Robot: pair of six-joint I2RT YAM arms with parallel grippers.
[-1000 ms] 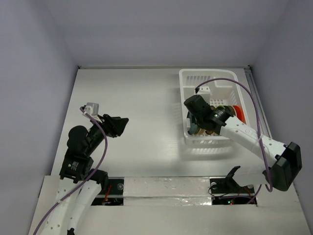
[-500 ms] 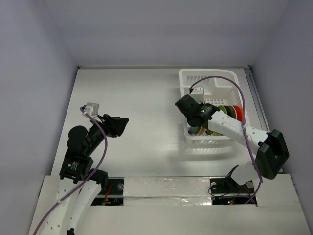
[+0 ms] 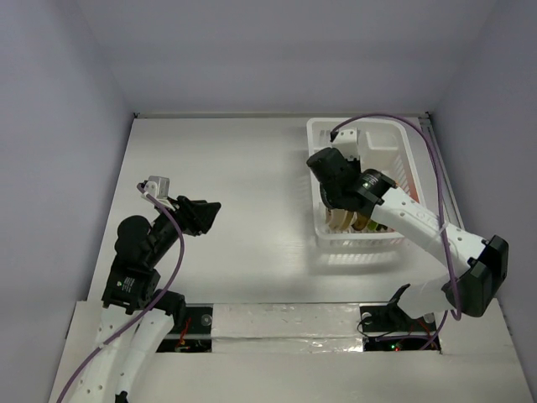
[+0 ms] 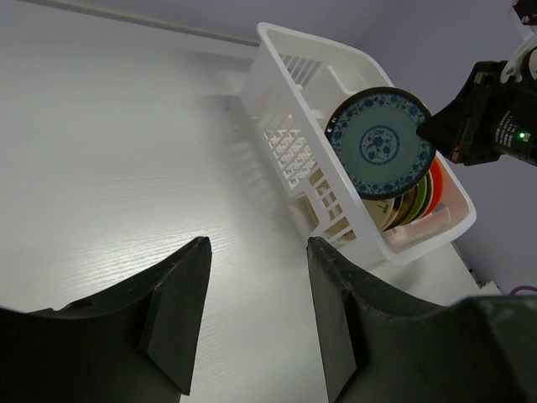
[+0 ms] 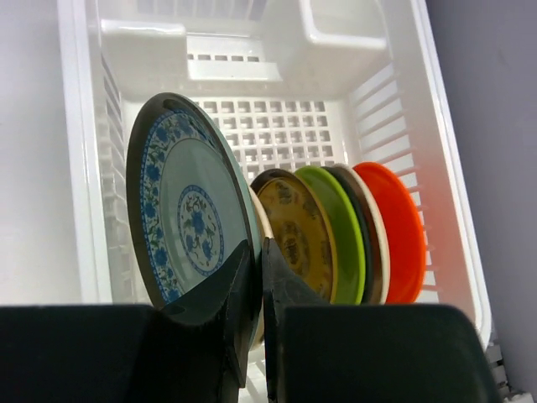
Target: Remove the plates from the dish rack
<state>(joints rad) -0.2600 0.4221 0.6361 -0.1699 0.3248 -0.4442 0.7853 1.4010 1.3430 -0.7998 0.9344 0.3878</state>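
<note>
The white dish rack (image 5: 82,126) holds a row of upright plates. My right gripper (image 5: 261,252) is shut on the rim of the teal-grey plate with blue flowers (image 5: 189,218), which stands higher than the others. Behind it are a tan rim (image 5: 261,210), the brown/yellow patterned plate (image 5: 298,235), the lime green plate (image 5: 342,227), a dark plate (image 5: 367,222) and the orange-red plate (image 5: 396,227). In the left wrist view the held plate (image 4: 382,143) rises above the rack (image 4: 285,75). My left gripper (image 4: 258,243) is open and empty, over the table left of the rack.
In the top view the rack (image 3: 369,130) sits at the far right of the white table, close to the right wall. My right gripper (image 3: 336,180) is over its left part; my left gripper (image 3: 205,214) hovers at mid-left. A small moulded compartment (image 5: 344,34) is at the rack's far end.
My right gripper has moved up and toward the rack's far side with the teal-grey plate in it. The left arm has not moved.
</note>
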